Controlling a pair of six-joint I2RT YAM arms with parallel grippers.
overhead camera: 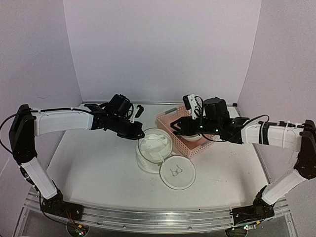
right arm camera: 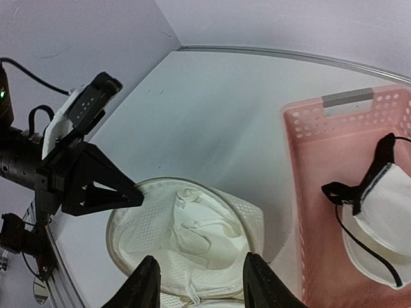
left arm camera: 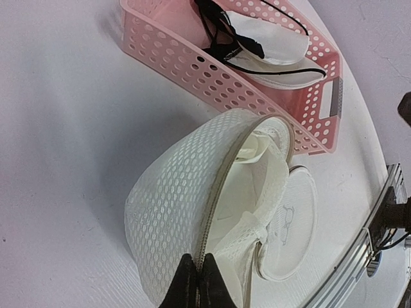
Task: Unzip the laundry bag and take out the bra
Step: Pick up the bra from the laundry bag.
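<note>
Here, a white table (overhead camera: pixel 89 163) sits between pale lilac walls (overhead camera: pixel 163 44). The left gripper (left arm camera: pixel 196 285) pinches the bag (left arm camera: pixel 167 205) at its zipper (left arm camera: pixel 214 200); the right gripper (right arm camera: pixel 200 282) hovers spread above it.

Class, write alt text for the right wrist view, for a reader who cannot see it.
A round white mesh laundry bag lies unzipped, its rim pinched by the left arm's black tool. The right tool hovers open above it, and a pink plastic lattice basket beside it holds a white fabric bra with black straps.
</note>
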